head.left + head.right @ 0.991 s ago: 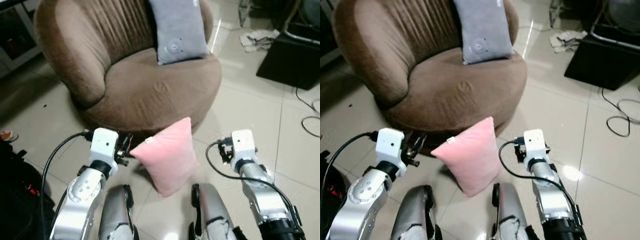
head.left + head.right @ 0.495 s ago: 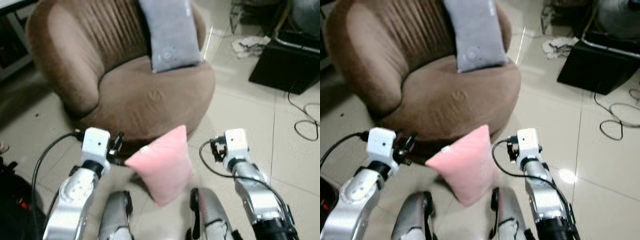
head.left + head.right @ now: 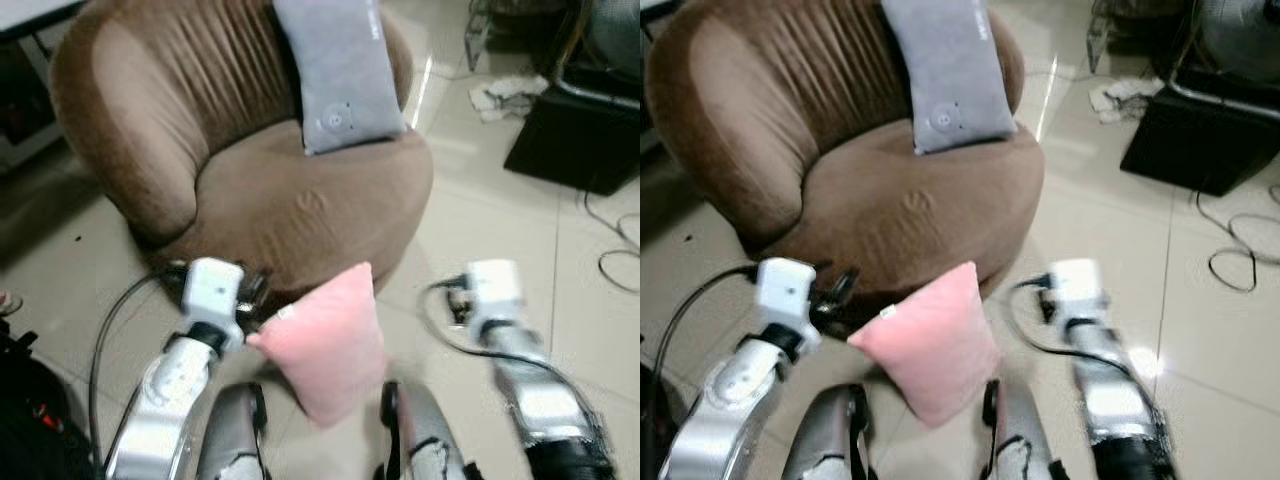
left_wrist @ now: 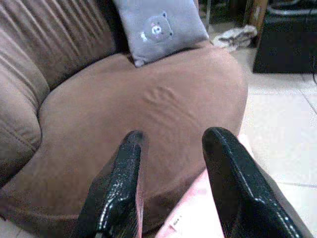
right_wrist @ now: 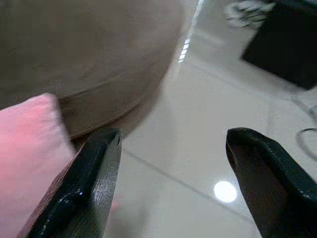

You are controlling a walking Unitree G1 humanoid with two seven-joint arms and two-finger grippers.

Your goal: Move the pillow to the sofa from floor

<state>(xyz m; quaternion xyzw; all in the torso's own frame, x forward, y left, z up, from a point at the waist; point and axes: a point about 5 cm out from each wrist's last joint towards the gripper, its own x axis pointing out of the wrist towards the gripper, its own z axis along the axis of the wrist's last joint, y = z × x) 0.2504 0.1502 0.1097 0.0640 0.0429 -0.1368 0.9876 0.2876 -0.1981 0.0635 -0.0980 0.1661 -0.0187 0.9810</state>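
A pink pillow [image 3: 325,345] stands on one corner just before the front edge of the round brown sofa [image 3: 300,210], between my two arms and above my knees. Whether it rests on the floor I cannot tell. My left gripper [image 4: 173,136] is open at the pillow's left corner, its fingers pointing at the sofa seat with the pink fabric [image 4: 198,218] just under them. My right gripper [image 5: 171,136] is open wide on the pillow's right side, the pillow [image 5: 29,148] beside one finger. A grey pillow [image 3: 340,70] leans on the sofa's backrest.
A black box [image 3: 575,130] sits on the tiled floor at the right, with a crumpled white cloth [image 3: 505,95] behind it and loose cables [image 3: 615,240] nearby. A dark bag [image 3: 30,400] lies at my lower left. My knees [image 3: 235,435] are at the bottom.
The whole view has shifted a little as I move. My left gripper has come up against the pillow's left corner. The right arm is blurred with motion.
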